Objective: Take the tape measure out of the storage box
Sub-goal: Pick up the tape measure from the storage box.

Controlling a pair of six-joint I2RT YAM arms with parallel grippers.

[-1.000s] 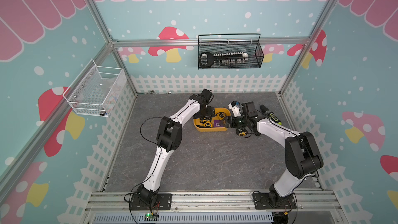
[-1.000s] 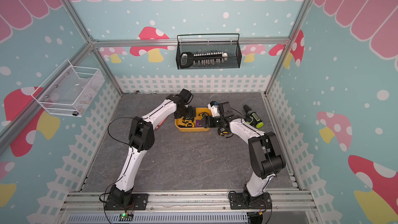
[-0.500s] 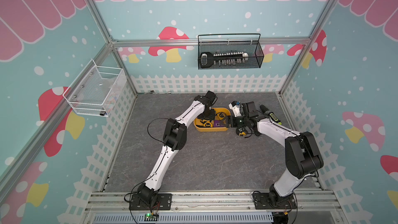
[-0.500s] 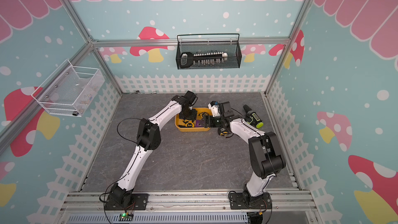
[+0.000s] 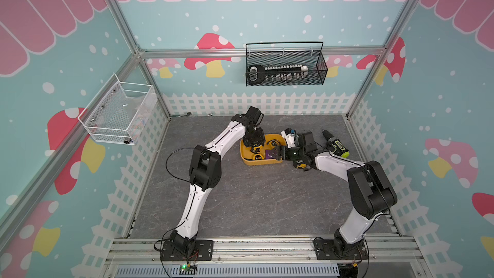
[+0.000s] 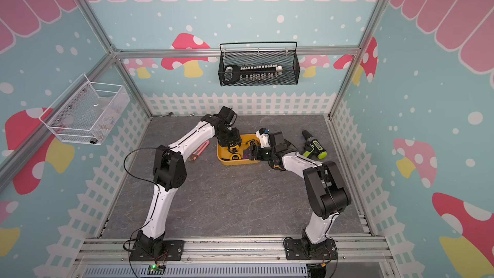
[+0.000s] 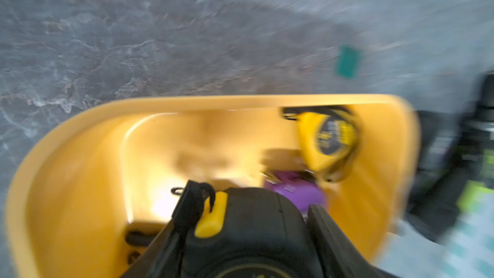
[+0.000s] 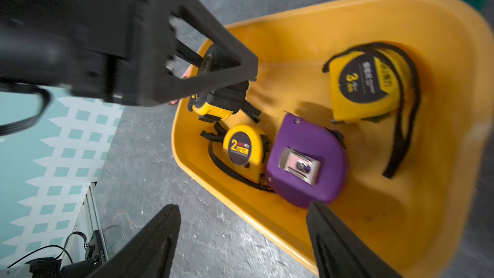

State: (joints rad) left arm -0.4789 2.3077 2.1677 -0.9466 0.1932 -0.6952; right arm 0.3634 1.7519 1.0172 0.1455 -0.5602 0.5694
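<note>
Looking over the table [image 5: 254, 204], I have wide bare room between the storage box [image 5: 260, 162] and the arms' bases. There is far less behind it, where the fence wall is near, or on its right, where the drill [image 5: 335, 145] lies beside my right arm. The box worries me most: it is shallow, looks light, and nothing pins it. My right claw [image 8: 243, 207] is spread wide astride the box's near wall, one finger over the table and one inside, gripping nothing. I judge it could block a slide but not stop a lift. My left claw [image 5: 254, 147] reaches down into the box's left end and is clenched on the tape measure [image 7: 248, 223], the black one with the yellow button, which sits inside close to the wall. If I pull sideways, the casing or a finger could catch that wall and drag or tip the box; straight up looks like the free way out. The rounded casing could also slip. The two claws are near each other, so a swing to the right risks a knock. Also in the box lie a 3 m tape measure [image 8: 363, 81], a purple tape measure [image 8: 304, 161] and a 2 m tape measure [image 8: 242, 151]; their loose black straps [image 8: 403, 129] could snag and come up too.
</note>
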